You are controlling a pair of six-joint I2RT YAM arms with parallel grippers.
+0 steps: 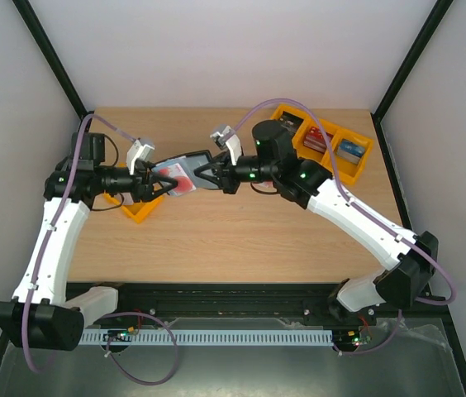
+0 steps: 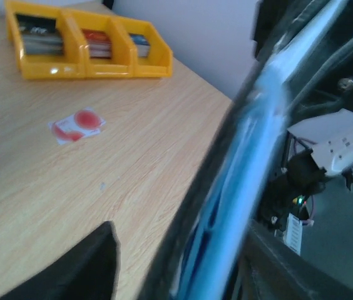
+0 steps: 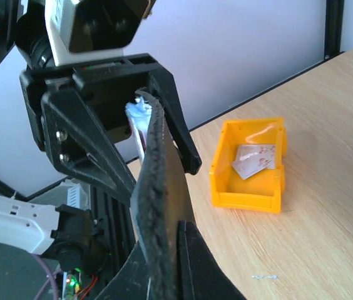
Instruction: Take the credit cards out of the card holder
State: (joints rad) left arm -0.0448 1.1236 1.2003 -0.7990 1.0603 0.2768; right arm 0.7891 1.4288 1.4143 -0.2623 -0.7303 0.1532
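The black folding card holder (image 1: 190, 165) is held up off the light wooden counter (image 1: 241, 240), at about ten o'clock from the counter's middle, between the two hands. The right hand (image 1: 203, 172) reaches in from three o'clock and is clenched on the holder's edge. In the right wrist view the black rim runs up from between its fingers (image 3: 195, 262).

The left hand (image 1: 165, 182) faces it from nine o'clock. Its fingers (image 3: 176, 125) are spread to either side of the holder's far edge, but whether they press on anything cannot be told. A pale card with red round blotches (image 1: 182, 178) shows in the holder's open face, just at the left hand's fingertips. The grey-blue clear pocket fills the near part of the left wrist view as a blur.

A second card of the same kind (image 2: 76, 125) lies flat on the bare counter, well apart from the hands. A single yellow plastic bin (image 1: 138, 208) sits under the left hand at about eight o'clock from the holder. A third pale card (image 3: 255, 159) lies tilted inside it.

A row of three yellow plastic bins (image 1: 325, 142) stands at the counter's one o'clock corner, holding stacks of dark, red and blue cards (image 2: 98, 42).
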